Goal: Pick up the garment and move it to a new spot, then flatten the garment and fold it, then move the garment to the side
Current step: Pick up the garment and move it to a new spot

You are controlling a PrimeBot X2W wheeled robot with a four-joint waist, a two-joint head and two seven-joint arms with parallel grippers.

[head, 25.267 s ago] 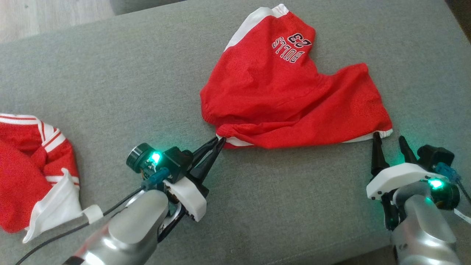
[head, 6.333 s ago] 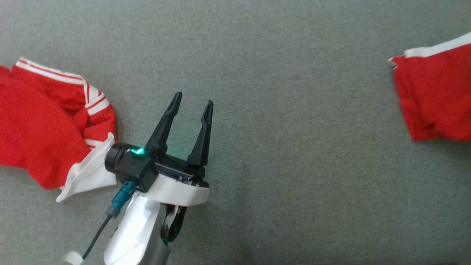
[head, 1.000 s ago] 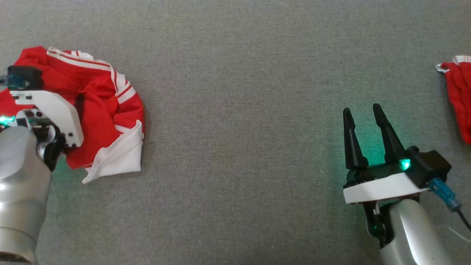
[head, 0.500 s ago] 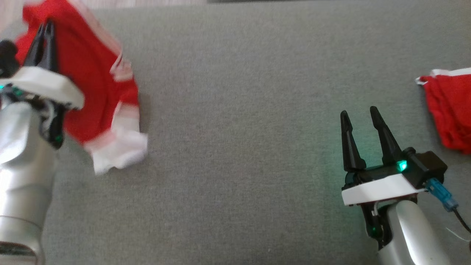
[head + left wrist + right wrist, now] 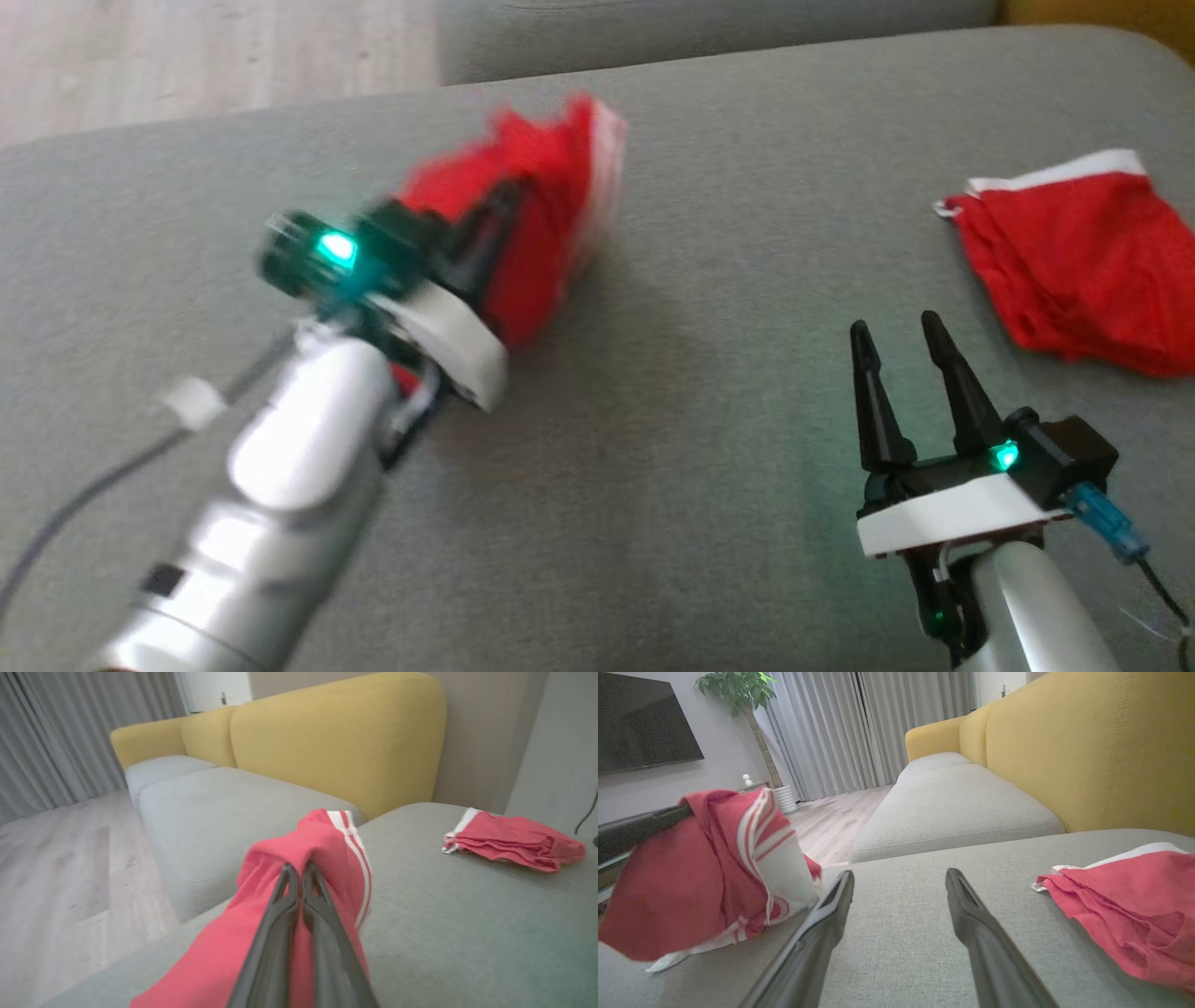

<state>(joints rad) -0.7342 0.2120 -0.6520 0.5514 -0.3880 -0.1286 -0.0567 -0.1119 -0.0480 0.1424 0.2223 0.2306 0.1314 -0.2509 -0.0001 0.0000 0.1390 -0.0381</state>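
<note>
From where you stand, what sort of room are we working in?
Most likely a home living room: a yellow-backed sofa with grey seat cushions, a wall-mounted television, floor-length grey curtains and a potted plant in the corner.

Bare cushion (image 5: 728, 392) between garment (image 5: 551, 224) and shorts (image 5: 1074, 261)

The left gripper (image 5: 509, 196), fingers together, grips a blurred red-and-white garment (image 5: 551, 238) over the grey cushion (image 5: 709, 401); the right gripper (image 5: 893, 324) gapes near red shorts (image 5: 1074, 261).

The left jaws have clamped the striped garment (image 5: 549, 245) and lifted it off the cushion (image 5: 709, 392), toward its middle.
</note>
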